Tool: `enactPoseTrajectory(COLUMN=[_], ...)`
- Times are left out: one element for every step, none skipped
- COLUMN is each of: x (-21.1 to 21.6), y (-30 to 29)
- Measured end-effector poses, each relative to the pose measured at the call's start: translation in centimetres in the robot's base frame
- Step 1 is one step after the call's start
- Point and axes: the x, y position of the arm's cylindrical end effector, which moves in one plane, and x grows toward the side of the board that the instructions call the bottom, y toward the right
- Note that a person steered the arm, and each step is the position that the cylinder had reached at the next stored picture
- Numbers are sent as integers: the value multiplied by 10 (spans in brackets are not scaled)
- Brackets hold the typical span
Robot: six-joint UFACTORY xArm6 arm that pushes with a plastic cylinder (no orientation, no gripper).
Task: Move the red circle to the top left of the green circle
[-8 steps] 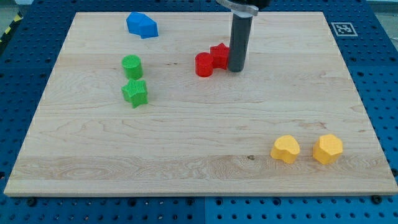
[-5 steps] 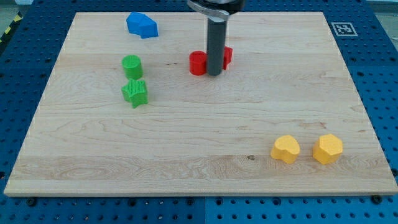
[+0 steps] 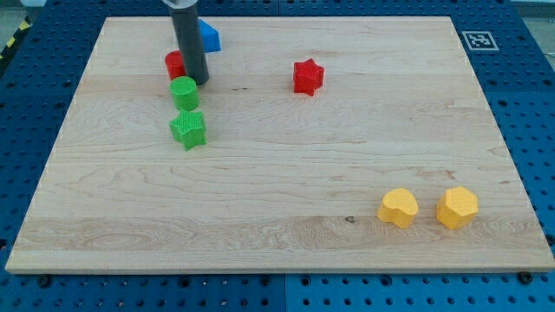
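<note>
The red circle sits near the view's top left, just above and slightly left of the green circle, nearly touching it. My rod stands right against the red circle's right side and hides part of it. My tip rests on the board just above and right of the green circle.
A green star lies just below the green circle. A blue block sits behind the rod near the top edge. A red star lies at top centre. Two yellow blocks lie at the bottom right.
My tip has swept left across the board, pushing the red circle from beside the red star to just above the green circle. The red star stayed behind.
</note>
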Motion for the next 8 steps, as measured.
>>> enactPoseTrajectory(x=[0,0,-5,-27,-34,-57,-122,-148], y=[9,13,22,39,68,102,112,108])
